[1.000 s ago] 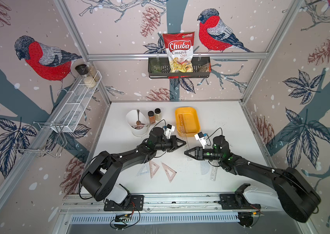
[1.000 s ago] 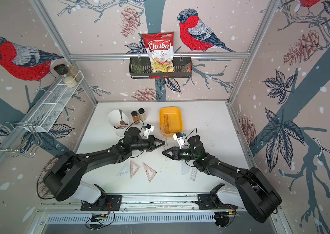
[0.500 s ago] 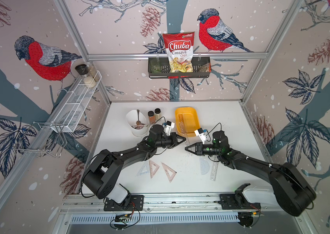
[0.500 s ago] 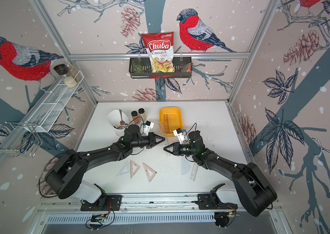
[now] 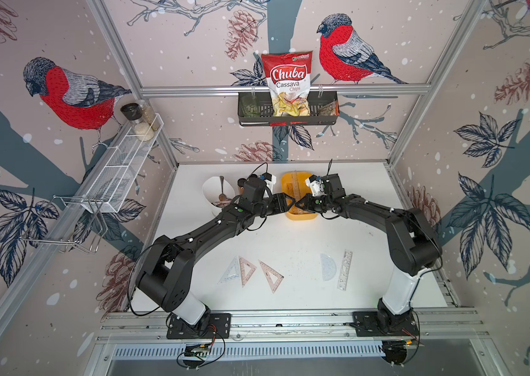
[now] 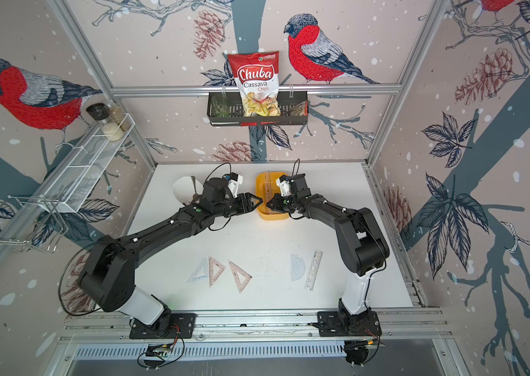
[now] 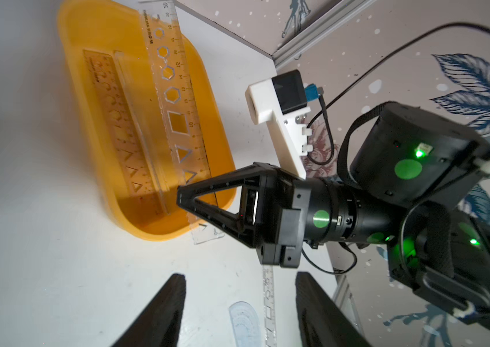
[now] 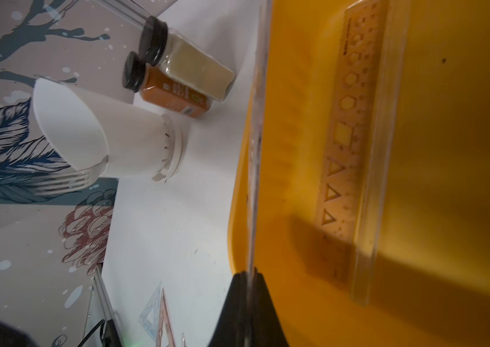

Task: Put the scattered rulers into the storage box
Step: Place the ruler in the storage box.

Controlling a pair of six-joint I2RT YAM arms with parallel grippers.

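Left wrist view: right gripper [image 7: 180, 198] clamped on the near end of the clear plastic stencil ruler [image 7: 174, 99], above the shallow yellow-orange plastic tub [image 7: 147, 231].
Likely light, slick, springy: pinch an end. Left gripper [image 7: 239, 275] wide apart, empty.

left claw [image 7: 239, 278] spread, right claw [image 7: 181, 198] pinched shut

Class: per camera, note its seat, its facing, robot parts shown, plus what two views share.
Top views: overhead, looking down at table; left arm, right arm whole.
Left wrist: on left arm, facing box; own open jaws, right arm.
Right wrist: on right arm, facing box; shut jaws pinching ruler.
Shared: wrist views both show box, ruler.
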